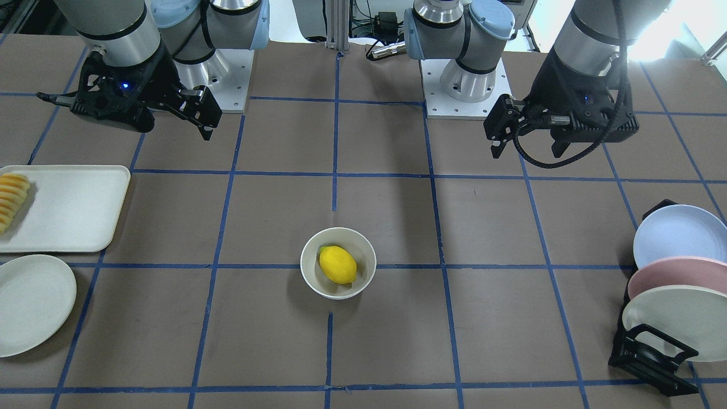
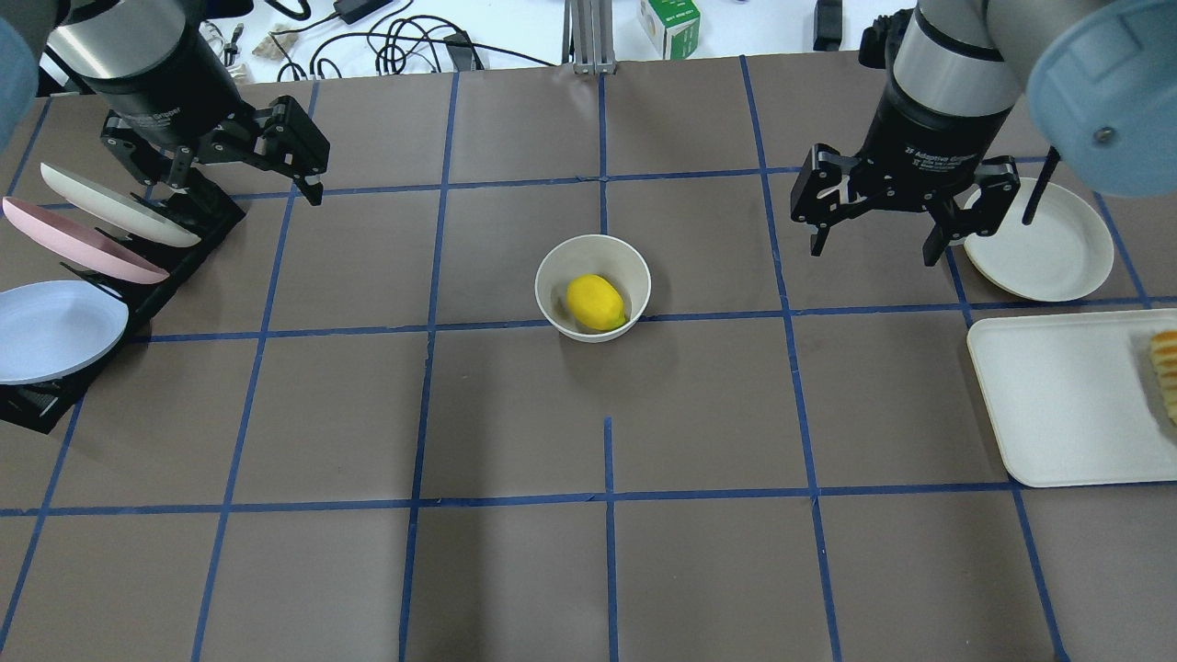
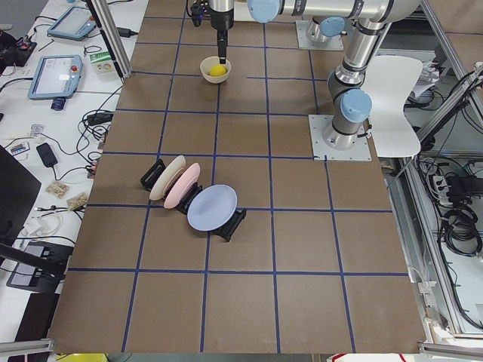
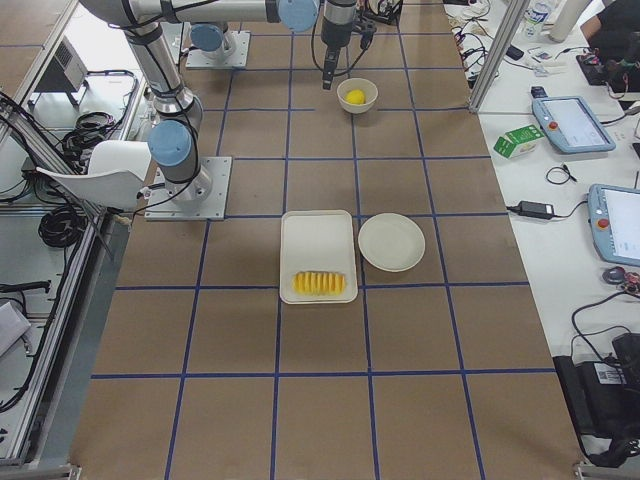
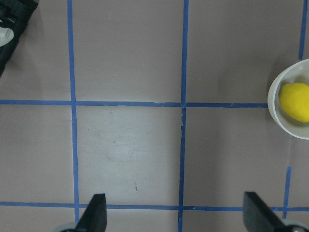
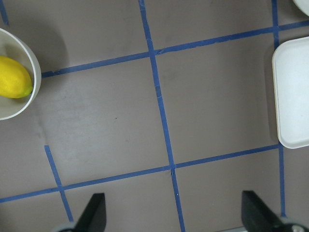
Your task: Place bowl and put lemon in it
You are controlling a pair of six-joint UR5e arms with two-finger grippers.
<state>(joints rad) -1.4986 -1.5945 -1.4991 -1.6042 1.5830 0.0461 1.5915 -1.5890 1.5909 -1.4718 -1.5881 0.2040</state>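
L gripper (image 1: pixel 527 149), R gripper (image 2: pixel 874 241) both raised, pointing down, wide open, empty, lemon (image 2: pixel 595 302) in bowl (image 2: pixel 588 250)

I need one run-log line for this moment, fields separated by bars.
lemon: inside bowl | bowl: upright | left gripper: open, empty | right gripper: open, empty | task: looks done

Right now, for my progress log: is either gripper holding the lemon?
No, the lemon lies in the bowl, and the left gripper and right gripper both hang open, apart from it.
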